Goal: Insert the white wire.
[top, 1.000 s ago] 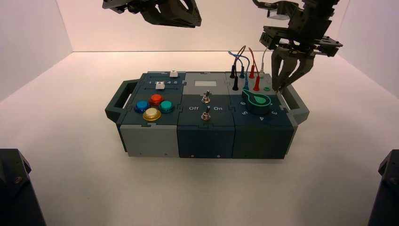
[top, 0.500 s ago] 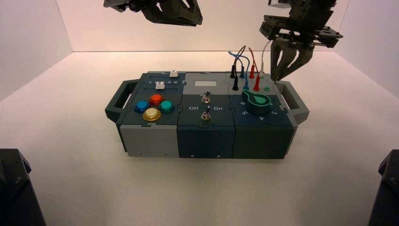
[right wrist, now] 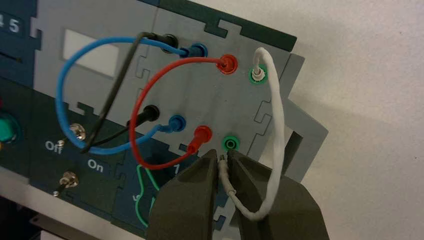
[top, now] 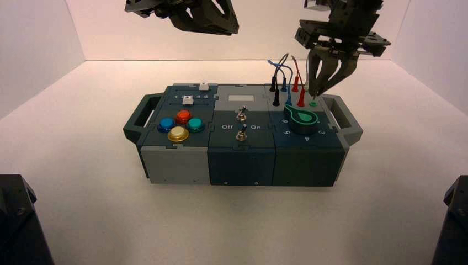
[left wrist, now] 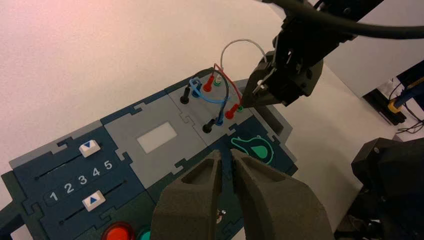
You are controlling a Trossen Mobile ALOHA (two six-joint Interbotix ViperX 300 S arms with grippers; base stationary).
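At the upper right of the high view, the right gripper [right wrist: 223,162] is clamped on the free plug of the thin white wire [right wrist: 276,125], holding its metal tip just beside the empty green socket [right wrist: 230,143] on the dark blue-grey box [top: 243,160]. The wire's other end sits in the farther green socket [right wrist: 258,75]. The left gripper [left wrist: 226,165], partly open and empty, hovers at upper centre.

On the box [top: 241,165], the slider panel [left wrist: 75,185] carries the numbers "1 2 3 4 5" between two sliders with arrow-marked caps. Beside the toggle switches [right wrist: 74,131] stand the words "Off" and "On". Around the green knob [top: 301,120] the digits 3, 4, 5 and 6 show.
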